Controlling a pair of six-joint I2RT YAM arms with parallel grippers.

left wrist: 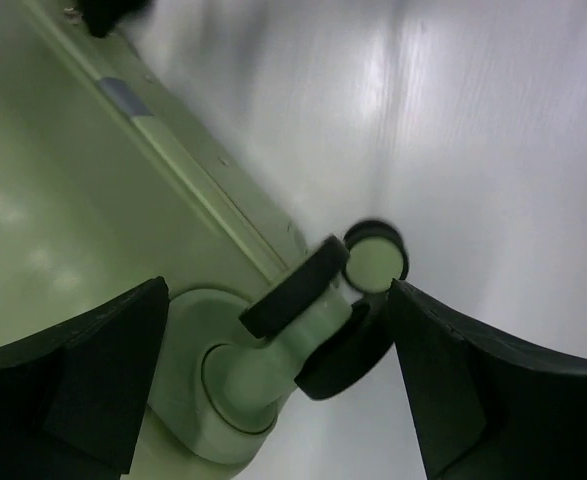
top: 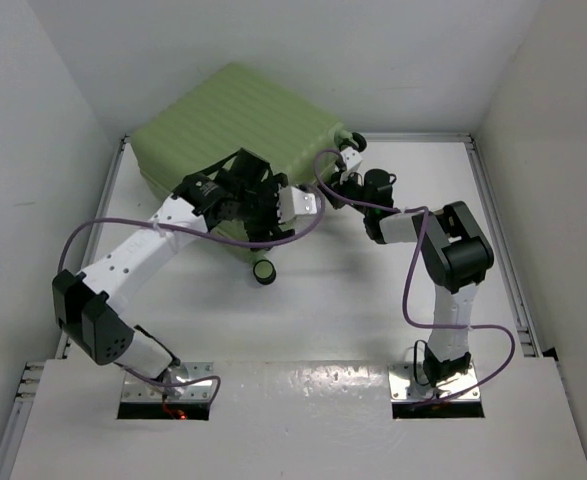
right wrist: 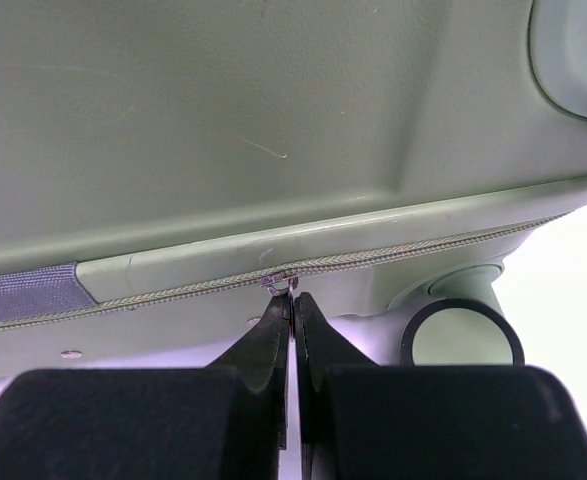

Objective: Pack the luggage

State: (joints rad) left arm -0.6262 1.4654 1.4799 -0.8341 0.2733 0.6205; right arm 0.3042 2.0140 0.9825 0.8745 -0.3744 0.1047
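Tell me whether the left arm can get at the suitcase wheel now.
Likely yes: the left claw is open with the wheel framed between its fingers and nothing blocking. The right claw, shut on the zipper pull, is elsewhere.

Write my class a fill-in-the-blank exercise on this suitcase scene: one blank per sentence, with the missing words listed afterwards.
1. The right gripper is shut on the pull of the ____ that runs along the suitcase.
2. The left gripper is ____, with one finger on each side of a black wheel.
3. Seen from above, the suitcase lies in the far ____ corner of the table.

Missing words: zipper; open; left
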